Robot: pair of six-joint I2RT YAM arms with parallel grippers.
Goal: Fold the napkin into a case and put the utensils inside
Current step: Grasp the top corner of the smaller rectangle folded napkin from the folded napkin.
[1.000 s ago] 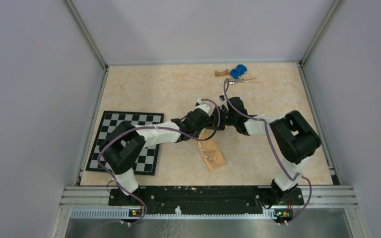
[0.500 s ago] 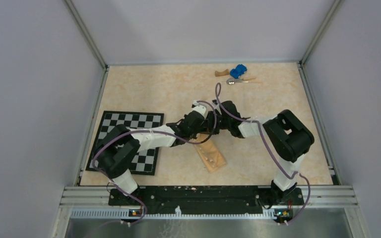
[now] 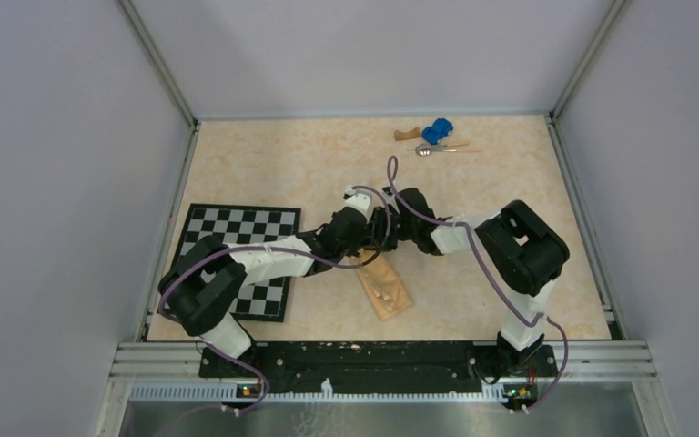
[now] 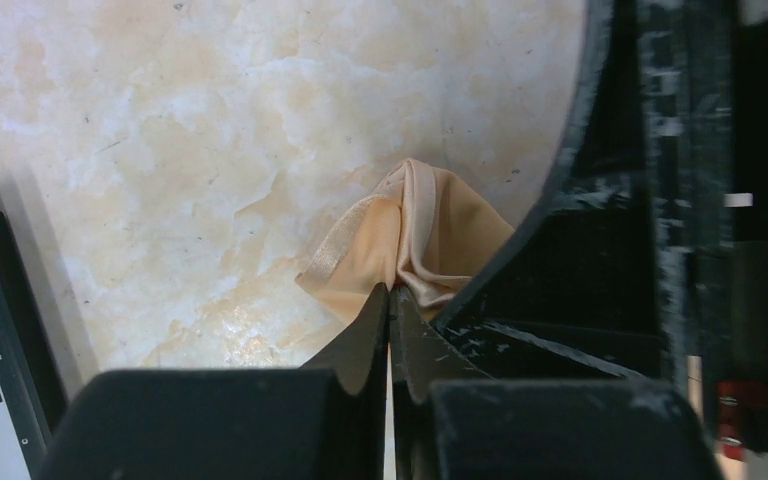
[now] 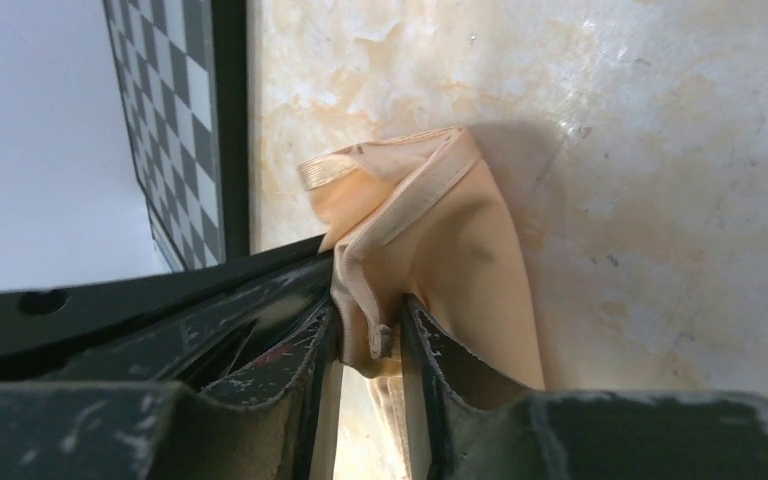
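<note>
Marbled tabletop (image 3: 282,173), napkin (image 4: 430,230) corner inside the shut left gripper (image 4: 392,300) (right gripper (image 5: 367,310) ajar around it)

The napkin (image 5: 430,250) is matt cloth, the table (image 4: 210,120) smooth.

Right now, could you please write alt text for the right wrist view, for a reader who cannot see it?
A bunched fold of peach-orange napkin sits between the slightly parted jaws of the right gripper. Behind it lies the marbled beige table, with the edge of a checkerboard mat at upper left.
</note>
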